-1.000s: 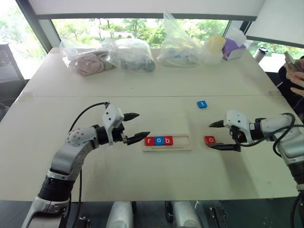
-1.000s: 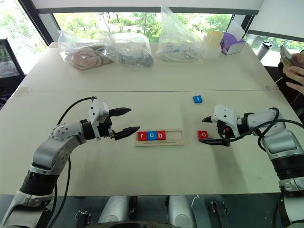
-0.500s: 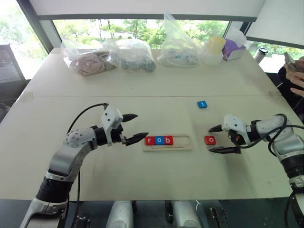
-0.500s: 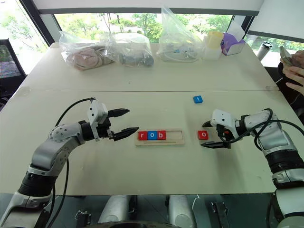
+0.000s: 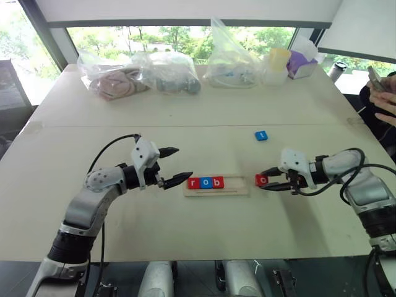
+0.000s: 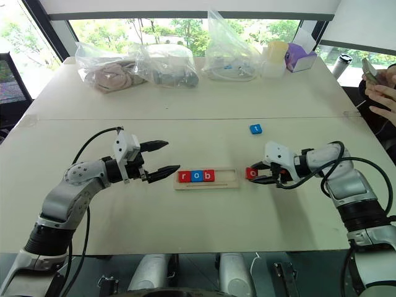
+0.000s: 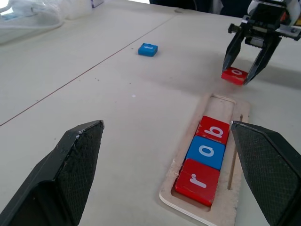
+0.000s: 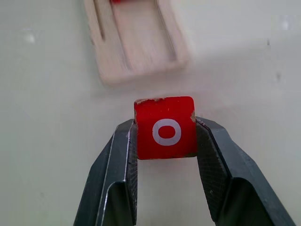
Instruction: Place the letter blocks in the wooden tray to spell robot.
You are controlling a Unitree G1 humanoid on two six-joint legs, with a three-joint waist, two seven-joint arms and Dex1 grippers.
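The wooden tray [image 5: 237, 184] lies mid-table with three letter blocks at its left end: red r [image 5: 194, 182], blue o [image 5: 206, 182] and red b [image 5: 218, 182]. Its right part is bare wood [image 7: 221, 101]. Just off the tray's right end, my right gripper [image 5: 262, 180] is shut on the red o block [image 8: 164, 127], one finger on each side of it. The blue t block [image 5: 261, 135] lies alone farther back. Left of the tray, my left gripper [image 5: 184, 163] is open and holds nothing, pointing at the tray's left end.
Several clear plastic bags [image 5: 167, 69] with contents, a pale cup [image 5: 279, 59] and a purple box [image 5: 301, 64] line the table's far edge. A person's hand with a phone [image 5: 382, 83] is at the far right. A seam [image 5: 93, 125] crosses the table.
My right gripper has gone from open to shut on the red o block and has moved left with it, close to the tray's right end. The left arm has not moved.
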